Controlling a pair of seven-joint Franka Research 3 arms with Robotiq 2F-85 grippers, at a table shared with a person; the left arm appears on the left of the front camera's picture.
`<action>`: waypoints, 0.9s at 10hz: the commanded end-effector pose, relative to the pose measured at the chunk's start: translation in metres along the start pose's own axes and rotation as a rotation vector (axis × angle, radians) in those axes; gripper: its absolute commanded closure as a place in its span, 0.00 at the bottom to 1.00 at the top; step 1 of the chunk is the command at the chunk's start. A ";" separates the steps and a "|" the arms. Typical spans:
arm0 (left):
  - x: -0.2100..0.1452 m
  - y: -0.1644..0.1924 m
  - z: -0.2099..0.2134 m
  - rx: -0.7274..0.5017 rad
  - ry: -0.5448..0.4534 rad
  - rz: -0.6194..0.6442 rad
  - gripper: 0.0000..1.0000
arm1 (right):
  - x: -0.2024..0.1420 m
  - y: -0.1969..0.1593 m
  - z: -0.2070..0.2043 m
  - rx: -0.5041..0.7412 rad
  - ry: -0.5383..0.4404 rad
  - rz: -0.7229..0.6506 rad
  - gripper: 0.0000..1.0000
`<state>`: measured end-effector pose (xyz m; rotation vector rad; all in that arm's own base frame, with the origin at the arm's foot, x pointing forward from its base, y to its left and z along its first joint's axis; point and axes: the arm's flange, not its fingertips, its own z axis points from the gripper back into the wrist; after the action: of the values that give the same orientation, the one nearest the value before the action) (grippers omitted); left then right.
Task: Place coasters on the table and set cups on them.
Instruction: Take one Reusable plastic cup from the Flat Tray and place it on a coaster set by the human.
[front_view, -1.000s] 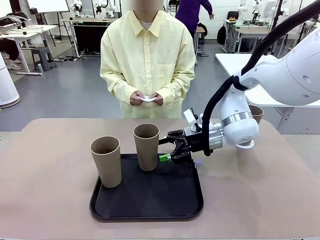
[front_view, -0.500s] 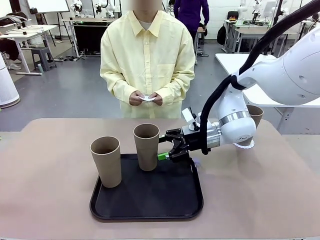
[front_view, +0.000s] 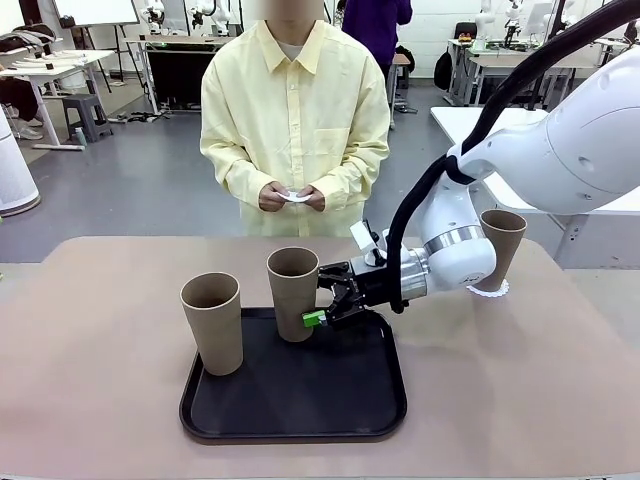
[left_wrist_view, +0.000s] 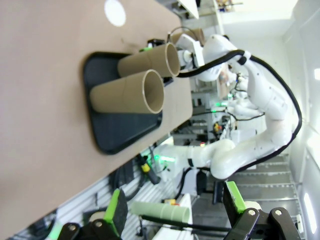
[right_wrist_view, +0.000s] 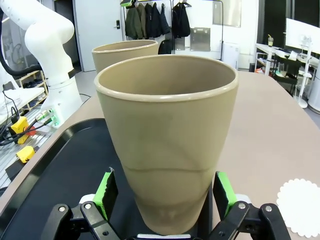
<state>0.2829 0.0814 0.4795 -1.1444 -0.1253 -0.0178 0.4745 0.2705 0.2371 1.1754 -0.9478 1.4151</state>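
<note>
Two tan cups stand on the black tray (front_view: 300, 400): one at the left (front_view: 211, 322), one in the middle (front_view: 293, 292). My right gripper (front_view: 318, 302) is open, level with the middle cup's lower part. In the right wrist view that cup (right_wrist_view: 167, 145) stands between the green pads (right_wrist_view: 106, 192) of the right gripper (right_wrist_view: 165, 200), with the other cup (right_wrist_view: 125, 50) behind it. A third cup (front_view: 500, 245) stands on a coaster (front_view: 492, 290) at the right. The person holds a coaster (front_view: 295, 197) in both hands. My left gripper (left_wrist_view: 175, 210) is open and empty, far from the cups (left_wrist_view: 127, 92).
A lone coaster (right_wrist_view: 300, 205) lies on the beige table (front_view: 100, 300) beside the tray; the left wrist view also shows a coaster (left_wrist_view: 115, 12) past the tray (left_wrist_view: 125, 130). The right arm (front_view: 455, 250) spans the table's right half. The person stands at the far edge.
My right gripper has moved a little left, from just right of the middle cup further onto that cup, and its fingers now stand on both sides of it. The cups and the person have not moved.
</note>
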 end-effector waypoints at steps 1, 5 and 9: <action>-0.001 0.000 0.001 -0.010 -0.002 -0.009 0.00 | -0.003 -0.008 -0.013 -0.014 0.004 0.009 0.00; -0.001 0.000 0.001 -0.010 -0.002 -0.009 0.00 | -0.007 -0.011 -0.026 0.006 0.003 0.007 0.00; -0.001 0.000 0.001 -0.010 -0.002 -0.009 0.00 | -0.008 -0.011 -0.025 0.005 -0.004 0.008 1.00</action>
<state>0.2829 0.0814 0.4795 -1.1444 -0.1252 -0.0178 0.4769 0.2899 0.2271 1.1978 -0.9346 1.4319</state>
